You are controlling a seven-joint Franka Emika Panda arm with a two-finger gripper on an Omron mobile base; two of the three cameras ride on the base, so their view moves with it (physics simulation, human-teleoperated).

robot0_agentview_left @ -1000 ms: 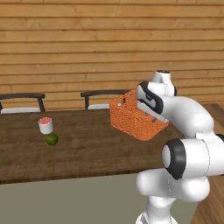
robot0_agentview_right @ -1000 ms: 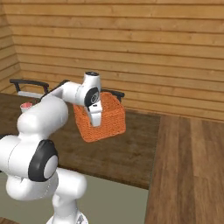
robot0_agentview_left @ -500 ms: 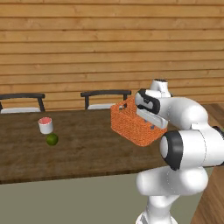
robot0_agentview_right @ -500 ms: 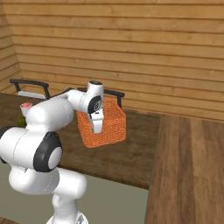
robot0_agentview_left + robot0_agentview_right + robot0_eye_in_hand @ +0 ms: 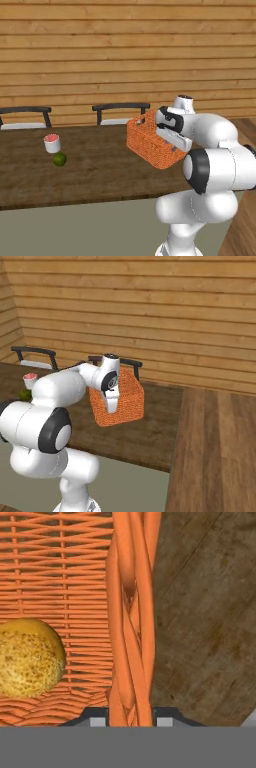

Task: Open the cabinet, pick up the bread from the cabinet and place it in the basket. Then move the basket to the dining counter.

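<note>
My gripper (image 5: 161, 134) is shut on the braided rim of the orange wicker basket (image 5: 149, 144), which stands on the dining counter (image 5: 95, 172). From the right base the basket (image 5: 125, 402) stands past the hand, with the gripper (image 5: 112, 404) clamped on its near wall. Looking along the hand, the rim (image 5: 131, 612) runs up between the fingertips of the gripper (image 5: 131, 721). The golden bread (image 5: 27, 658) lies inside on the woven floor, left of the rim. Dark wood of the counter (image 5: 210, 612) shows to the right. The cabinet is out of view.
A white cup with a pink top (image 5: 51, 143) and a green lime (image 5: 59, 159) stand on the counter's left part. Two dark chairs (image 5: 120, 108) (image 5: 25, 111) sit behind it against the plank wall. Wooden floor (image 5: 220, 456) lies beyond the counter's right end.
The basket has sunk a little onto the counter top, still in my grip. The arm's elbow has dipped slightly. The cup and lime have not moved.
</note>
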